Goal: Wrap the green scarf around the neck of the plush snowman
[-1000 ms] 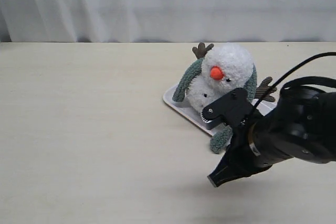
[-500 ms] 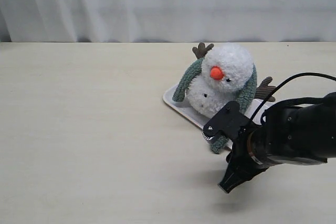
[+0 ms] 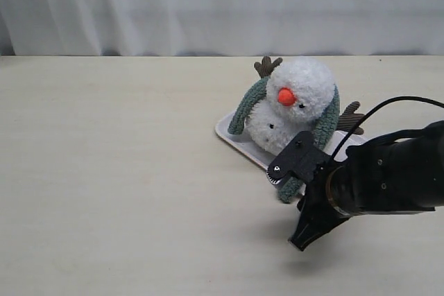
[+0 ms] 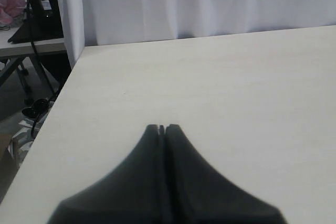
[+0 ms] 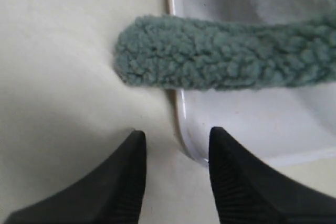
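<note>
Snagging is the chief risk: the right jaws stand apart and empty just short of the green scarf (image 5: 220,61) end, which lies across the rim of the glossy white tray (image 5: 252,124). Closing low could pinch that hard rim too, and a sharp pull could topple the light plush snowman (image 3: 298,91). The scarf, nubbly grey-green fleece with rounded ends, hangs down both sides of the snowman's head, ends uncrossed. The snowman is fluffy, white, two-balled and orange-nosed, and sits on the tray. The left jaws are pressed together above the matte pale worktop (image 4: 236,87).
</note>
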Available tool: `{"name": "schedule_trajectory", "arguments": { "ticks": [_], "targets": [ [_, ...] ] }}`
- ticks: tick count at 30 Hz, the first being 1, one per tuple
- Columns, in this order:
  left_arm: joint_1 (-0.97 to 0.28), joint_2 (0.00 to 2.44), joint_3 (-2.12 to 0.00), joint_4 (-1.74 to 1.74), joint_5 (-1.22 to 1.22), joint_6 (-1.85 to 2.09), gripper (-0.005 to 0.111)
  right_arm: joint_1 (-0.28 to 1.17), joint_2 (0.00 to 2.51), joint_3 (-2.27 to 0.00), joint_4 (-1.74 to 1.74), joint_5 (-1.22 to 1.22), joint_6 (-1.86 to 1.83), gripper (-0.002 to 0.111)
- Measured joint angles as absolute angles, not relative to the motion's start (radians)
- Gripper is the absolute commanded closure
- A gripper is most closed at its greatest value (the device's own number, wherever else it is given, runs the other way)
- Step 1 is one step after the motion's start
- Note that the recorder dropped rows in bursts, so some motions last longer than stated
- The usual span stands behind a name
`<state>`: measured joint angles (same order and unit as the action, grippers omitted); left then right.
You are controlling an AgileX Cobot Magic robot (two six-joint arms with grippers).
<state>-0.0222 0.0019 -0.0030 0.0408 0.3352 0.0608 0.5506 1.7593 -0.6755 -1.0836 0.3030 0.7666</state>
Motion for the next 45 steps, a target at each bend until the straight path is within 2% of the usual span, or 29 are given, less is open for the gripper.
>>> {"name": "schedule_trajectory", "arguments": {
  "ticks": [17,20,26,34,45],
  "targets": [
    [-0.022,0.002,-0.003,0.041,0.335,0.061,0.107,0.551,1.804,-0.682,-1.253,0.355,0.831,0.071],
    [-0.022,0.002,-0.003,0.041,0.335,0.061,0.107,0.551,1.813,-0.686,-1.265,0.35,0.827,0.08],
    [-0.022,0.002,-0.003,0.041,0.335,0.061,0.107,0.551,1.827,-0.688,-1.291,0.344,0.824,0.104],
    [-0.022,0.002,-0.003,0.041,0.335,0.061,0.107,0.551,1.834,-0.69,-1.329,0.334,0.792,0.104],
    [-0.022,0.002,-0.003,0.041,0.335,0.061,0.107,0.551,1.834,-0.69,-1.322,0.333,0.567,0.104]
  ]
}}
